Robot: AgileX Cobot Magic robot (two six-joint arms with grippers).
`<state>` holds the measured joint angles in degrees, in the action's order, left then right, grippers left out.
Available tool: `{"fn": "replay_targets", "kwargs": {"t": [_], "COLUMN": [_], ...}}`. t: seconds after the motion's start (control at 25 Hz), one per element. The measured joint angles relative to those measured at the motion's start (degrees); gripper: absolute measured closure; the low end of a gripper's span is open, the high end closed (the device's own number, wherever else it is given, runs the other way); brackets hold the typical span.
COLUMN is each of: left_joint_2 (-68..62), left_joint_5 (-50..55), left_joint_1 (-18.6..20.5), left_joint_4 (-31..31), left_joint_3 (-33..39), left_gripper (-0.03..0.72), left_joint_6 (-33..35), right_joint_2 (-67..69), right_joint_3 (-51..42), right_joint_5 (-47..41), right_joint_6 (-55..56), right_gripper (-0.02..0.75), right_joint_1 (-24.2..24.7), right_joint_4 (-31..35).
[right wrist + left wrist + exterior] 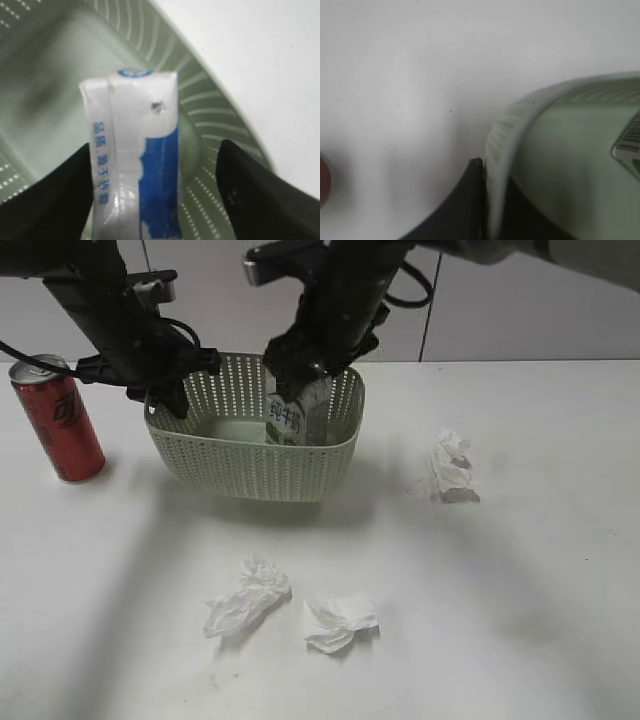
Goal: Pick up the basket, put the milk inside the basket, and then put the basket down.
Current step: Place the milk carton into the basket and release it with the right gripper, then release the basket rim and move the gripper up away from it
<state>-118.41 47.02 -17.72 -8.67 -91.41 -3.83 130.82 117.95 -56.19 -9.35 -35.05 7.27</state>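
The pale green basket (250, 465) is at the back middle of the table. My left gripper (170, 400) is shut on its left rim; in the left wrist view the rim (520, 120) runs between my left gripper's fingers (492, 175). The milk (288, 420) stands upright inside the basket under my right gripper (300, 380). In the right wrist view the milk (135, 150) sits between the spread fingers of my right gripper (156, 147). The left finger is against it and the right finger is well apart. The basket wall (210, 110) curves behind. The milk's barcode (630, 150) shows at the left wrist view's edge.
A red soda can (58, 420) stands left of the basket, and a sliver of it shows in the left wrist view (322, 180). Crumpled white tissues lie at the front (247, 595), beside that (340, 622), and to the right (455, 465).
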Motion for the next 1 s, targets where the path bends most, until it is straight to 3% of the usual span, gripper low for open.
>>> {"fn": "replay_targets", "kwargs": {"t": [0.16, 0.36, 0.52, 0.8, 1.0], "left_joint_2": [0.0, 0.0, 0.0, 0.0, -0.3], "left_joint_5": [0.0, 0.0, 0.0, 0.0, -1.2], "left_joint_1": [0.0, 0.0, 0.0, 0.0, 0.0], "left_joint_4": [-0.1, -0.1, -0.2, -0.3, -1.4], "left_joint_3": [0.0, 0.0, 0.0, 0.0, 0.0], "left_gripper": [0.688, 0.688, 0.688, 0.688, 0.688], "left_joint_6": [0.1, 0.1, 0.1, 0.1, 0.1], "right_joint_2": [-5.0, -15.0, -24.5, -42.1, -59.2], "right_joint_3": [1.6, 0.8, -5.7, -33.5, -54.6], "right_joint_5": [-1.7, -7.3, -10.4, -11.3, -6.3], "right_joint_6": [0.0, 0.1, 3.2, 6.3, 6.4], "right_gripper": [0.108, 0.103, 0.103, 0.115, 0.136], "right_joint_1": [0.3, 2.2, 6.1, 17.9, 19.8], "right_joint_4": [-1.1, -3.9, -4.8, -7.3, -6.8]}}
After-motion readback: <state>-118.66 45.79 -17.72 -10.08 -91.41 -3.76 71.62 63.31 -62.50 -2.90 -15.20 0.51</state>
